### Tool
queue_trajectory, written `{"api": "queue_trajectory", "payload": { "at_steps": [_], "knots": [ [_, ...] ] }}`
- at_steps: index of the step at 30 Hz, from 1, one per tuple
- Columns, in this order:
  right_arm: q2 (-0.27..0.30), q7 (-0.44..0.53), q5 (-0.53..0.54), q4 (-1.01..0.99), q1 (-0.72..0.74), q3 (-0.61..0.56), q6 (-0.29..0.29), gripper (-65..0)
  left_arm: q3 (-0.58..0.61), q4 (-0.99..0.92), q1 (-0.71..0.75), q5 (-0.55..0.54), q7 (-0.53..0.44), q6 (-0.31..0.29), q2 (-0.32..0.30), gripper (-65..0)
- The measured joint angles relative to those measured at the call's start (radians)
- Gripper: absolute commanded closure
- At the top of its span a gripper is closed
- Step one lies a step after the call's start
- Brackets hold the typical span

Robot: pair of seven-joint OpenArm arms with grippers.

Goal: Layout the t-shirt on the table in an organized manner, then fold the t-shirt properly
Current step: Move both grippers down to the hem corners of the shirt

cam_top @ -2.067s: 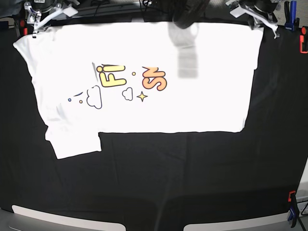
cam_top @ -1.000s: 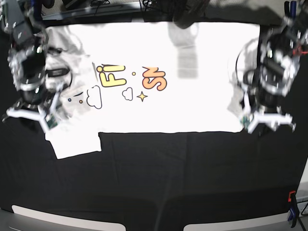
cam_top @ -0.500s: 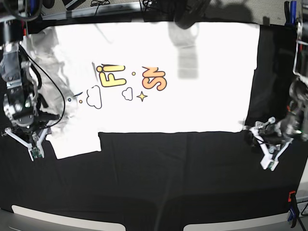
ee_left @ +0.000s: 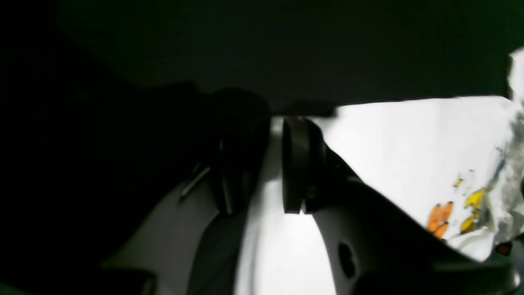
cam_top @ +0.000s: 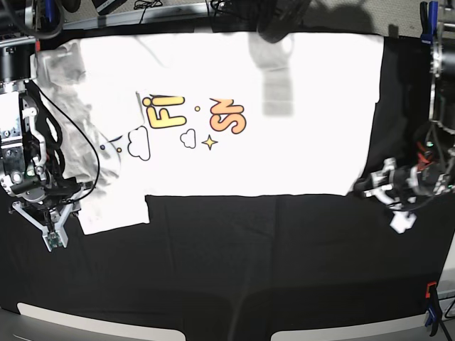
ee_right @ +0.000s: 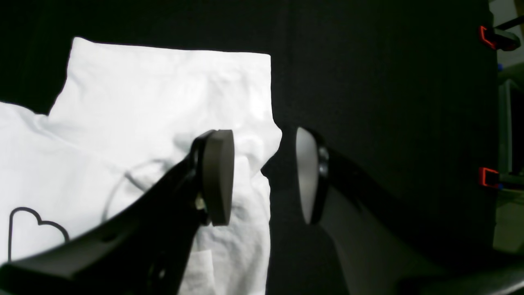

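The white t-shirt (cam_top: 284,156) lies spread across the far half of the black table (cam_top: 234,263), print side up, with its left part rumpled. My right gripper (ee_right: 262,176) is open at the shirt's left edge by the sleeve (ee_right: 163,82). One of its fingers hangs over the white cloth and the other over the bare table. In the base view the right gripper (cam_top: 53,213) sits at the left. My left gripper (ee_left: 274,164) is at the shirt's near right corner with its pads almost together and white cloth between them. The base view shows the left gripper (cam_top: 366,190) at that corner.
Red clamps (ee_right: 487,176) grip the table's edge near my right arm. Another red clamp (cam_top: 430,291) sits at the near right. Two light panels (cam_top: 71,320) line the front edge. A dark object (cam_top: 281,21) hangs over the far middle of the shirt.
Both arms swung down from the far corners to the shirt's near edge. The left gripper moved in onto the near right corner and ended a little wider open. The shirt's left side became rumpled.
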Motion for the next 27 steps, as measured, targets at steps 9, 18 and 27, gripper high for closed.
{"api": "queue_trajectory", "payload": {
  "at_steps": [9, 18, 27],
  "knots": [
    [0.0, -0.023, 0.0, 0.0, 0.0, 0.0, 0.0, -24.6, -0.001, 0.005, -0.008, 0.137, -0.018, -0.008, 0.076, -16.6],
    [0.0, -0.027, 0.0, 0.0, 0.0, 0.0, 0.0, -24.6, -0.001, 0.004, -0.008, 0.152, -0.082, -0.008, 0.059, -16.6],
    [0.0, -0.027, 0.0, 0.0, 0.0, 0.0, 0.0, -24.6, -0.001, 0.004, -0.005, 0.152, -0.083, -0.008, 0.056, -20.5]
  ]
}}
